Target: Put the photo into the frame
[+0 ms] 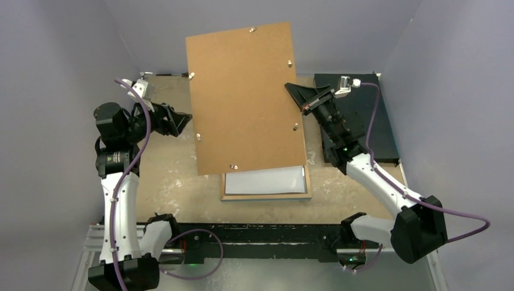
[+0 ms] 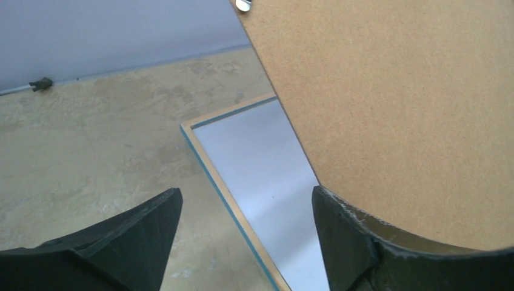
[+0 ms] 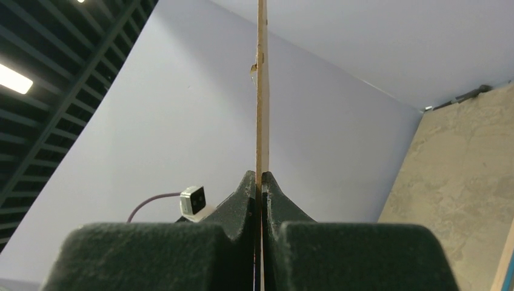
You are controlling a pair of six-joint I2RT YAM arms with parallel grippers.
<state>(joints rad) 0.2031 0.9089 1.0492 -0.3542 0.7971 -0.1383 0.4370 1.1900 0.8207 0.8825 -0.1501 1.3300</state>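
Where frame (image 1: 265,196) lies, mottled table (image 1: 170,176), lilac walls (image 1: 54,48)

- No legible text, brand, number or sign in any of the three views.
- Faint pale marking on the left arm's dark joint housing (image 1: 113,159), too small to read.

You had soft, even light from overhead; a bright ceiling lamp (image 3: 13,79) showed far left of the board (image 3: 262,91). Under the board, the white sheet (image 2: 254,163) carried a faint grey shade. Beside the board, the dark fingers (image 2: 345,242) looked soft.
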